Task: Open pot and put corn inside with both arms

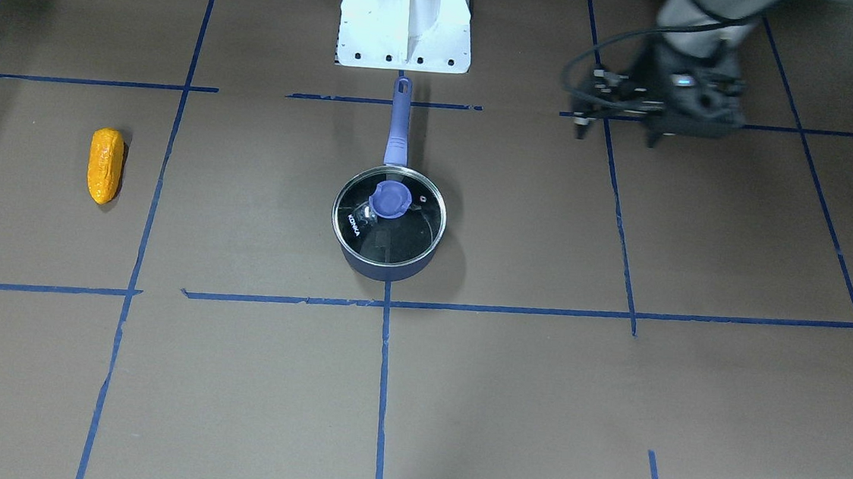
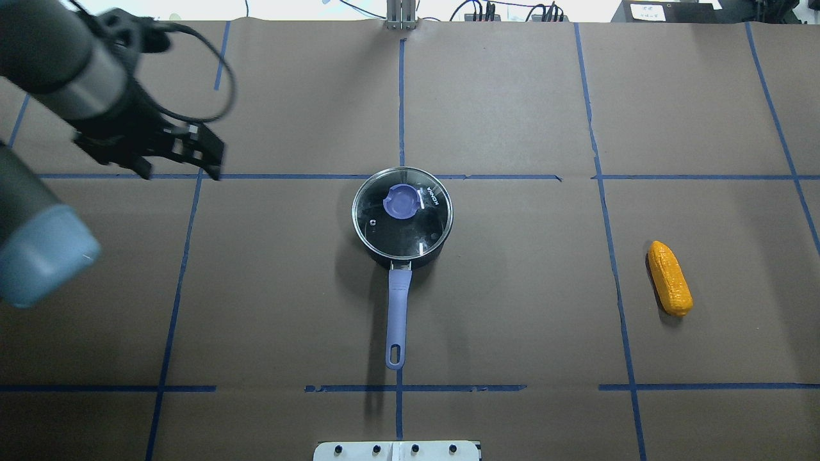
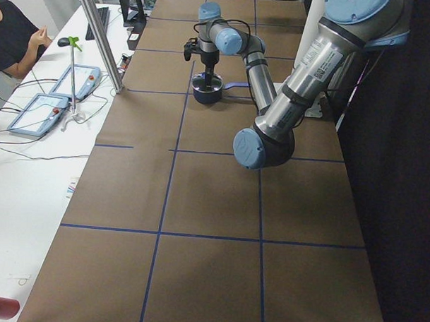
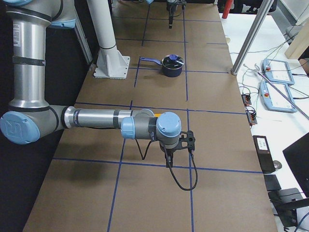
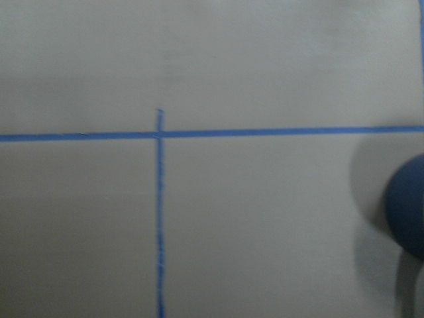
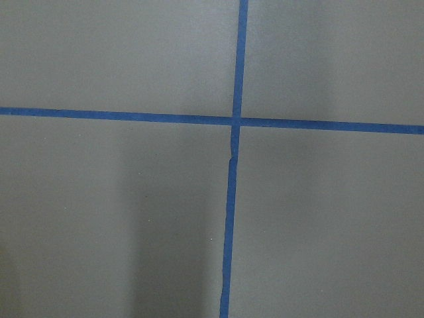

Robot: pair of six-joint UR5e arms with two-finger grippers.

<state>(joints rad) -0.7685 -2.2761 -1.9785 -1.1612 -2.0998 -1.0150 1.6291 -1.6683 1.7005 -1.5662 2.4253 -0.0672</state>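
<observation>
The pot stands at the table's middle with its glass lid on and the purple knob on top; its long handle points toward the robot's base. It also shows in the overhead view. The corn lies alone on the brown paper, far to the pot's right in the overhead view. My left gripper hangs open and empty above the table, well left of the pot; it also shows in the front view. My right gripper shows only in the right side view; I cannot tell its state.
The white robot base mount stands just behind the pot's handle. Blue tape lines grid the brown paper. A side table with teach pendants, a metal post and a seated operator lies beyond the far edge.
</observation>
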